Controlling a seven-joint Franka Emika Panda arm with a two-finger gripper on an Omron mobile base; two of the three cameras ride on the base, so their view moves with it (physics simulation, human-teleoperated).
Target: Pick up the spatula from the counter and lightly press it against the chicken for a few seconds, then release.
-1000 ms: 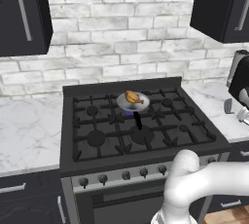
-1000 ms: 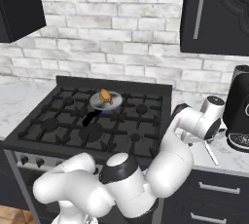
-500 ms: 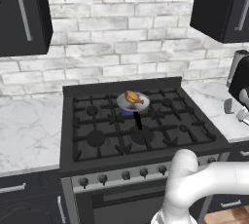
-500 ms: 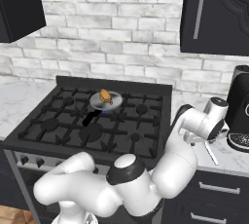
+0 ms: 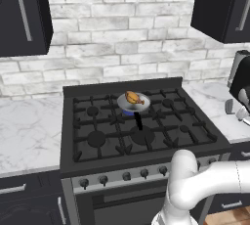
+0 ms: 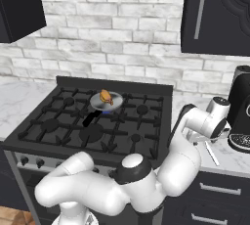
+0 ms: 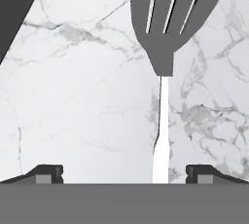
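Right of the stove [image 6: 58, 121], on the marble tabletop [image 7: 82, 96], the spatula [image 7: 162, 121] lies flat, its thin white handle between the 2 fingertips [image 7: 48, 172] of the jaws, which stand fully open and hold nothing. That handle sits off-centre (nearer 1 finger), so closing could nudge it sideways or catch only an edge, and so slim a handle may slip on lifting. Well apart, the chicken [image 5: 133, 98] sits in a pan [image 5: 124, 105] on the stove. Behind are a pale brick wall [image 5: 122, 33], dark cabinets [image 5: 24, 13] and a black coffee machine [image 6: 241, 106].
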